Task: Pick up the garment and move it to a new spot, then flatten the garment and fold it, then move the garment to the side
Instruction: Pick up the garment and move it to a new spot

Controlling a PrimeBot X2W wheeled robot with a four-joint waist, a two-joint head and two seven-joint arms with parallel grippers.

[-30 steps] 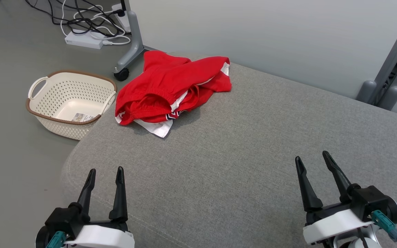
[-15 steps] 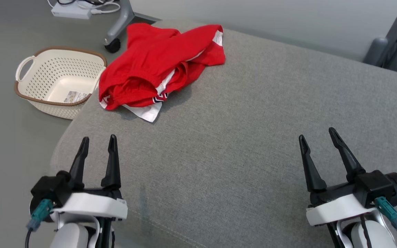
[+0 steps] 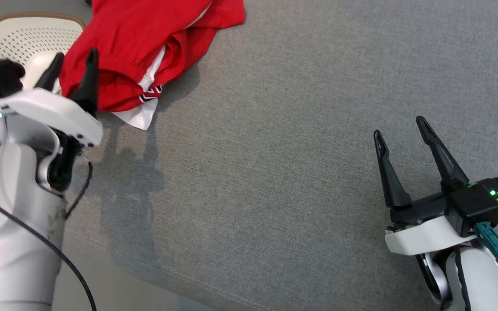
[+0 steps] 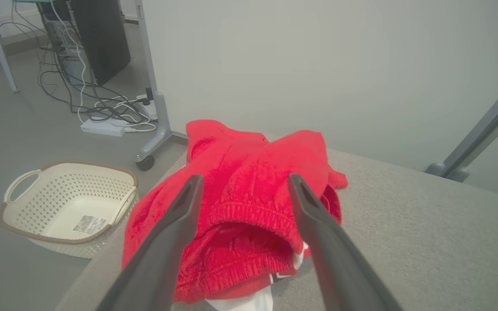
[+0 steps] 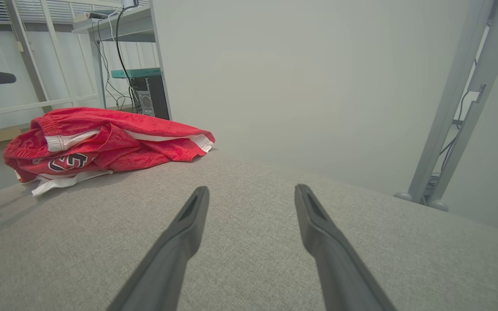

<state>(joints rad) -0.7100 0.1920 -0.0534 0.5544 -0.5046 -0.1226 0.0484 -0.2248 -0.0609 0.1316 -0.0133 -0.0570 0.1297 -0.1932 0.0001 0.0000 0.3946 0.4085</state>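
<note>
Up at the left edge of the cushion (image 3: pixel 275 151), left gripper (image 3: pixel 76 52) hovers by the garment (image 3: pixel 136 30), fingers apart. Right gripper (image 3: pixel 398 125) (well clear) spread wide too.

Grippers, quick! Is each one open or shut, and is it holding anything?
Left gripper: open, holding nothing, fingers aimed at the red shorts.
Right gripper: open, holding nothing, above the grey cushion.

The right end effector (image 5: pixel 251 189) hovers, fingers spread wide, over the grey fabric surface (image 5: pixel 253 259). The crumpled red garment (image 5: pixel 102 142) lies well apart, far left.
</note>
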